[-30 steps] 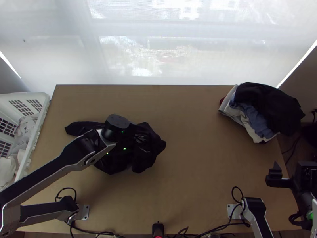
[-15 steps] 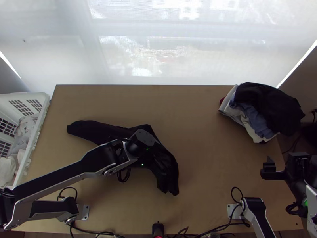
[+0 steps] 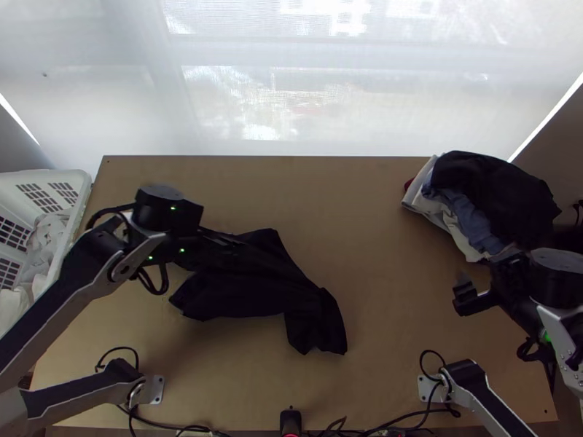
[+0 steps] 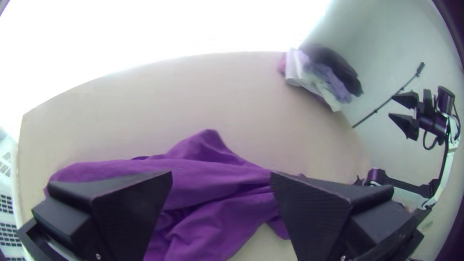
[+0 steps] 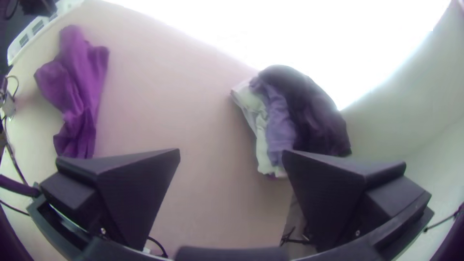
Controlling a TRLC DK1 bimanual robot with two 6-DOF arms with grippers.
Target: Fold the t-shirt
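T-shirt point(image 3: 255, 280): we log it dark, creased, loosely bunched, table's point(image 3: 386, 240) left half
Left gripper point(image 3: 218, 239): released, fingers spread above shirt's left part
Right gripper point(image 3: 466, 291): released, fingers apart, near table's right edge
Open room: we see bare wood between shirt and clothes pile point(image 3: 484, 197), also toward far edge
Left edge: white basket point(image 3: 84, 179)

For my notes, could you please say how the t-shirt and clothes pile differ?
The t-shirt is one dark garment; the clothes pile holds several, black, blue and white. The t-shirt lies left of centre on the table, the clothes pile at its far right corner. Both look rumpled.
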